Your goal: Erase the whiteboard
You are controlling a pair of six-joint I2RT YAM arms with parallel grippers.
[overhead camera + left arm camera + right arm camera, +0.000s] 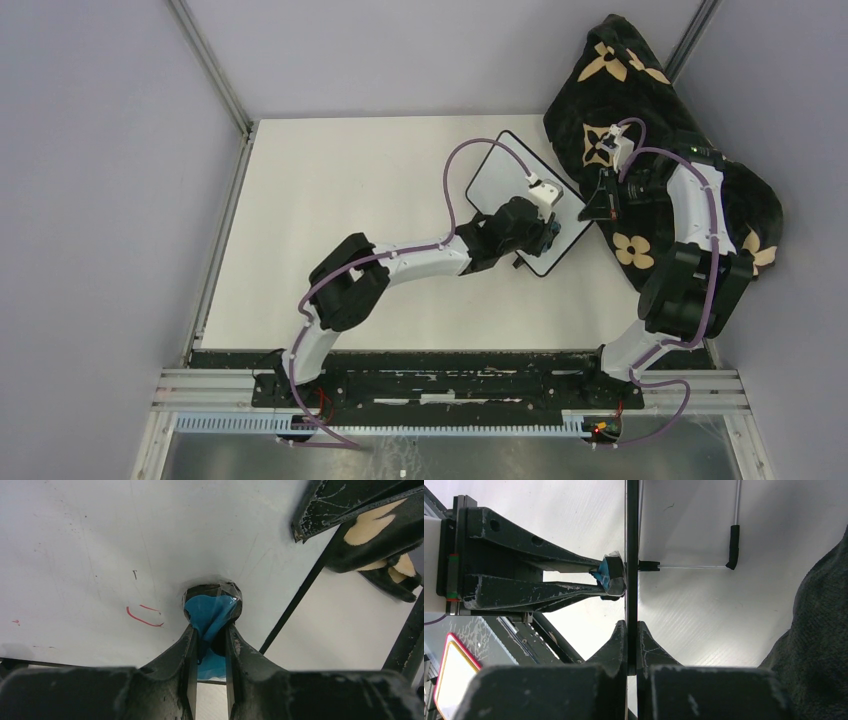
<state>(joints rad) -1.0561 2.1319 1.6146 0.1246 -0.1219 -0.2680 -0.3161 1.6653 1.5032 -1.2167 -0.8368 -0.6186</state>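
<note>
The whiteboard [505, 185] lies at the back right of the table, next to the blanket. In the left wrist view its white face [100, 545] carries a short red mark [142, 617] and a fainter one at the far left. My left gripper [209, 630] is shut on a blue wiping pad [210, 612], which presses against the board just right of the red mark. My right gripper [632, 625] is shut on the whiteboard's thin black frame [632, 540], seen edge-on. Only the pad, not the left gripper's fingers [549, 577], touches the board's face.
A black blanket with tan flowers [650, 130] is heaped at the back right, against the board's right edge and under my right arm. A black foot on a wire stand [734, 547] sticks out behind the board. Grey walls enclose the white table [330, 220].
</note>
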